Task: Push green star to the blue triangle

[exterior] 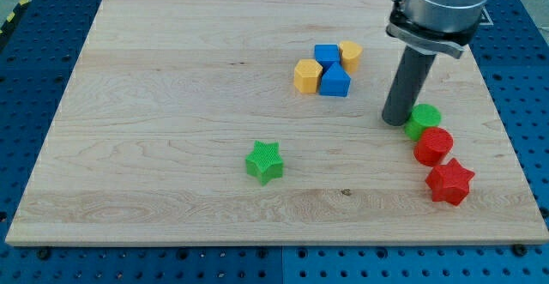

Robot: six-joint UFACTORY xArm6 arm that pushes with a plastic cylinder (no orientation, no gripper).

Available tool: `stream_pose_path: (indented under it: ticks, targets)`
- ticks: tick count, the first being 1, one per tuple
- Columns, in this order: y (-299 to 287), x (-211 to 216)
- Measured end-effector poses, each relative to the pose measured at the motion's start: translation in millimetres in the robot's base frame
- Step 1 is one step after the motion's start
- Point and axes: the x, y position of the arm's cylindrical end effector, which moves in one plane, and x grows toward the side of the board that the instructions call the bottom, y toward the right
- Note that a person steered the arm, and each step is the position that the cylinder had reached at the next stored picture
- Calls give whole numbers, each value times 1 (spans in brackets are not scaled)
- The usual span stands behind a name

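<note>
The green star (264,161) lies on the wooden board (171,78), below the middle. The blue triangle (335,81) sits towards the view's top right, in a tight cluster with a blue cube (327,54) and two yellow blocks (307,75) (350,55). My tip (396,121) rests on the board to the right of that cluster, right beside the left edge of a green round block (423,120). The tip is far to the right of the green star and a little above it.
A red round block (433,146) and a red star (449,182) lie below the green round block, near the board's right edge. The board sits on a blue perforated table (523,52).
</note>
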Motion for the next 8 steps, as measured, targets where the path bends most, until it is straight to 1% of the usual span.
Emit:
stream_pose_path:
  ticks: [1,2,3,4,5,6,7,8]
  targets:
    - [5,0]
    - [-21,0]
    - [-73,1]
    - [-101,38]
    - [-131,84]
    - [-179,115]
    - [-232,118]
    - [-234,117]
